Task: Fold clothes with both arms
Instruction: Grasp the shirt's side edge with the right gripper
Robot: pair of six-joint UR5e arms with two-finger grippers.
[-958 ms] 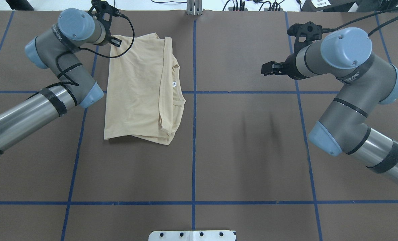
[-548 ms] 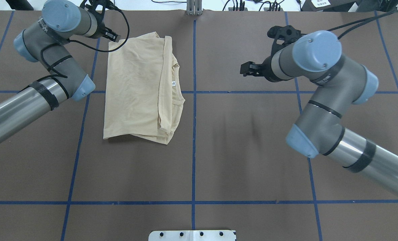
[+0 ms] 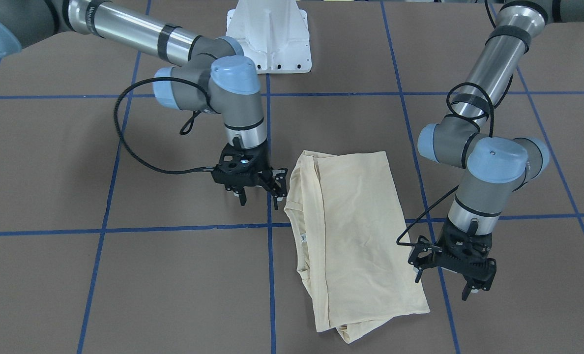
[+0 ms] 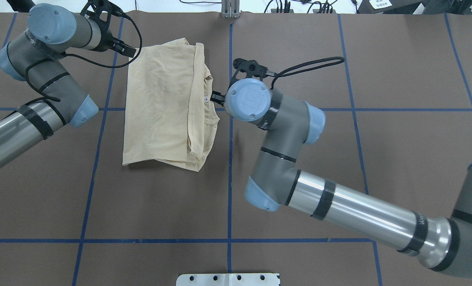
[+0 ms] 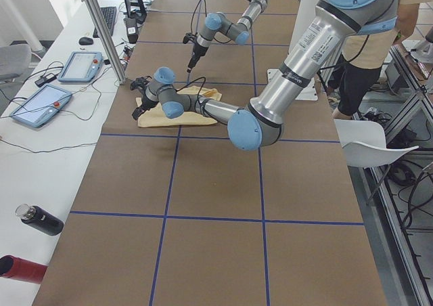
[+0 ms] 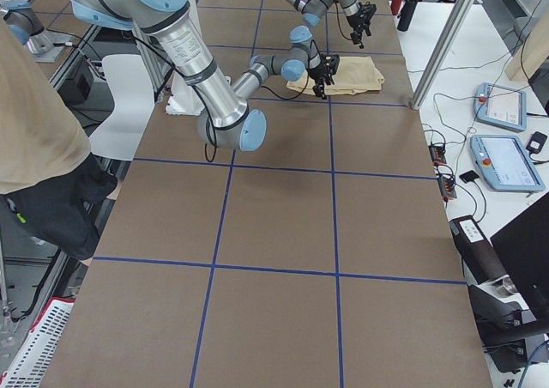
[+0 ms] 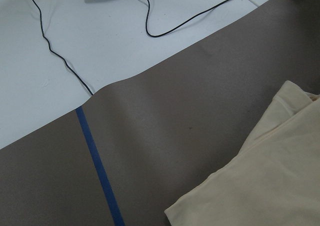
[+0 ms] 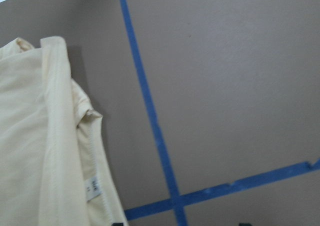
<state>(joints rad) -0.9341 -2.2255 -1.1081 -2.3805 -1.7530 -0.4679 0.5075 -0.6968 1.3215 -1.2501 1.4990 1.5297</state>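
Observation:
The clothes are one cream shirt (image 4: pixel 160 107), folded into a rectangle on the brown mat with its white neck tag (image 4: pixel 206 99) at the right edge. The same shirt (image 3: pixel 361 231) appears in the front view. My right gripper (image 3: pixel 261 194) hangs open and empty just beside the collar edge; from overhead only a fingertip (image 4: pixel 216 96) pokes out from under the wrist. My left gripper (image 3: pixel 442 286) is open and empty, off the shirt's far left corner; overhead it (image 4: pixel 125 49) sits just outside that corner. The right wrist view shows the collar and tag (image 8: pixel 93 186).
Blue tape lines (image 4: pixel 230 174) grid the mat. The white pedestal base (image 3: pixel 270 34) stands at the robot's side. A metal post (image 4: pixel 230 10) and cables line the far edge. Tablets (image 5: pixel 40 103) and bottles (image 5: pixel 40 221) lie on the side table. A person (image 6: pixel 34 122) stands nearby.
My right arm has swung left across the table, from well right of centre to the shirt's collar edge. My left gripper has drawn back a little leftward, off the shirt's far corner.

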